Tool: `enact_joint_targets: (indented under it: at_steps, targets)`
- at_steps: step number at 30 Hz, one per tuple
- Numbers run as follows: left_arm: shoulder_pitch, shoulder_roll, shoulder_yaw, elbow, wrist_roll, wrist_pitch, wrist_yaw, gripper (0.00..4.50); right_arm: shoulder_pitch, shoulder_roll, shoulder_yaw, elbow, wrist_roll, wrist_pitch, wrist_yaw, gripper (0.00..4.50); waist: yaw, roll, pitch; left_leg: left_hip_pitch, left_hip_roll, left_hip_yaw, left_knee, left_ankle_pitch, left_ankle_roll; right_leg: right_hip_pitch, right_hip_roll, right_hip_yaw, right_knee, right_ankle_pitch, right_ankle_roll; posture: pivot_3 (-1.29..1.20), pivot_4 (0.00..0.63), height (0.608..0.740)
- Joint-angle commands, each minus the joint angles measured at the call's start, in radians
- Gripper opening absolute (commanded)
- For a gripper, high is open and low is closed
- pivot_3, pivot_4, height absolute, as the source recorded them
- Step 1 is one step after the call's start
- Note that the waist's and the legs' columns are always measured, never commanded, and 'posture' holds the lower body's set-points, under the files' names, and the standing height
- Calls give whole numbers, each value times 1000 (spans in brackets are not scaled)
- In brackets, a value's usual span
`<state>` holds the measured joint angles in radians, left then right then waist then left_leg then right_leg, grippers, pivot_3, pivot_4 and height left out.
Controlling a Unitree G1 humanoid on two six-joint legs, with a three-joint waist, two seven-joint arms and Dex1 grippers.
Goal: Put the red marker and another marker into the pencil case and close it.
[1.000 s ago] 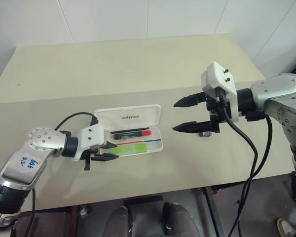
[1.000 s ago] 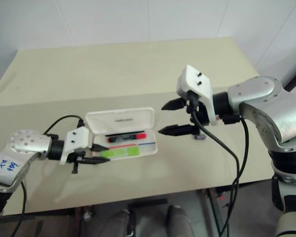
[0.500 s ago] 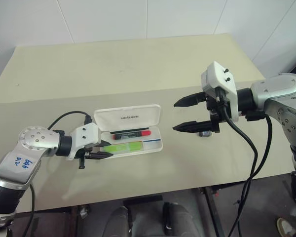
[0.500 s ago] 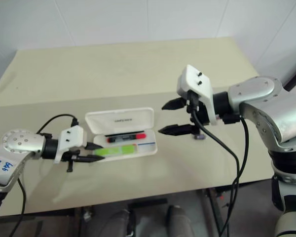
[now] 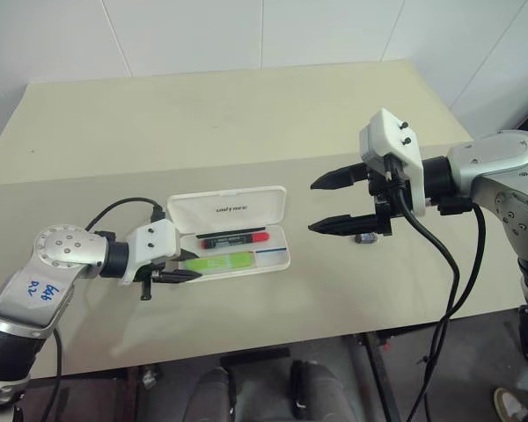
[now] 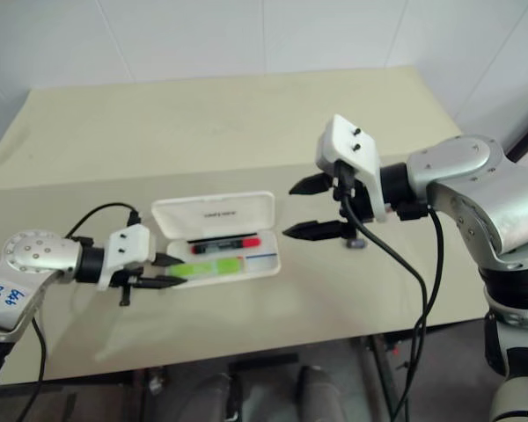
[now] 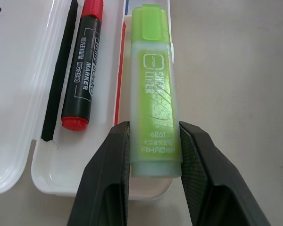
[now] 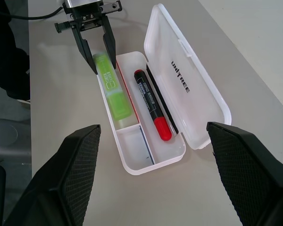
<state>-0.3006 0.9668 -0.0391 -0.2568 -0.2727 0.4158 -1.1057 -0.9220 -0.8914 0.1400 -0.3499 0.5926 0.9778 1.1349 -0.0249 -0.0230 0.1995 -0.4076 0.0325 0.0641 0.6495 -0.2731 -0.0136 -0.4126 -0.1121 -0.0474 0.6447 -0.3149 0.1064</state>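
Note:
The white pencil case lies open on the table with its lid tipped back. The red marker, black-barrelled with a red cap, rests in the rear compartment. A light green marker lies along the front compartment. My left gripper sits at the case's left end, shut on that marker's near end, one finger against each side. To the right of the case and above the table hangs my right gripper, open wide, holding nothing and pointing toward the case.
A small dark object lies on the table under the right gripper. The table's front edge runs beneath both arms. A black cable hangs from the right wrist.
My left arm and gripper drew back a little to the left along the green marker and now sit at its end. The right arm has not moved.

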Motion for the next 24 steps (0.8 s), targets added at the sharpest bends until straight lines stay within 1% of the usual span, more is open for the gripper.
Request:
enact_joint_targets:
  at_steps: [1,3,4,9,13,19,22,24]
  targets:
    - [-10,-9,14,-1,-15,8,-2,1858,-16,-3,-21,-12,1,-21,-4,3806,0,0,0,0,0,0,0,0,0,0,0,0,0,0,0,0,150,740]
    - [-11,-13,17,-3,-23,17,-9,2445,-16,-3,-21,-13,2,-21,-4,3806,0,0,0,0,0,0,0,0,0,0,0,0,0,0,0,0,150,740]
    - [-13,-14,21,-6,-31,23,-12,2855,-15,-3,-22,-13,2,-21,-4,3806,0,0,0,0,0,0,0,0,0,0,0,0,0,0,0,0,150,740]
    - [-13,-11,25,-7,-34,24,-17,4491,-16,-3,-21,-11,0,-24,-6,3806,0,0,0,0,0,0,0,0,0,0,0,0,0,0,0,0,150,740]
    - [-10,-7,36,-10,-37,12,-21,4491,-15,-5,-20,-6,-3,-31,-7,3806,0,0,0,0,0,0,0,0,0,0,0,0,0,0,0,0,150,740]
    - [-22,-6,89,-48,-106,46,-35,4491,17,-24,3,34,-49,-82,11,3806,0,0,0,0,0,0,0,0,0,0,0,0,0,0,0,0,150,740]
    - [-30,-3,121,-89,-159,79,-39,4491,34,-27,13,53,-61,-91,28,3806,0,0,0,0,0,0,0,0,0,0,0,0,0,0,0,0,150,740]
    - [-37,1,157,-132,-223,127,-38,4491,66,-47,45,100,-114,-144,49,3806,0,0,0,0,0,0,0,0,0,0,0,0,0,0,0,0,150,740]
